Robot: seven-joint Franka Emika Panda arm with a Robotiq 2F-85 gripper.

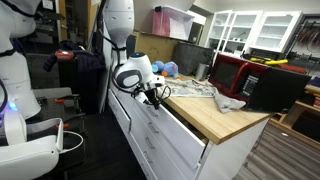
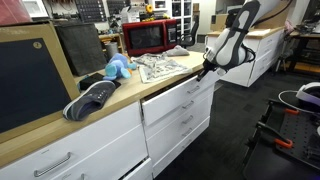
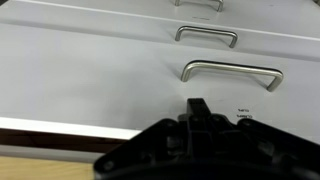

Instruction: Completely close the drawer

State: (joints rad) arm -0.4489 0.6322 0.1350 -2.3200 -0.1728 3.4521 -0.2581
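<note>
The drawer [image 2: 178,100] is the top one under the wooden countertop [image 2: 110,100]. In both exterior views it stands a little out from the cabinet [image 1: 170,122]. In the wrist view its flat white front [image 3: 100,80] fills the picture, with its metal handle [image 3: 232,70] just ahead of the fingers. My gripper [image 3: 197,108] is shut and empty, its fingertips at the front panel near the top edge. I cannot tell whether they touch it. It also shows in both exterior views [image 2: 206,68] [image 1: 156,97], near the drawer's middle.
More white drawer fronts [image 2: 185,128] sit below. On the countertop are a grey shoe [image 2: 90,98], a blue soft toy [image 2: 118,68], papers [image 2: 160,66] and a red microwave [image 2: 150,37]. A stand [image 2: 290,130] is on the floor nearby.
</note>
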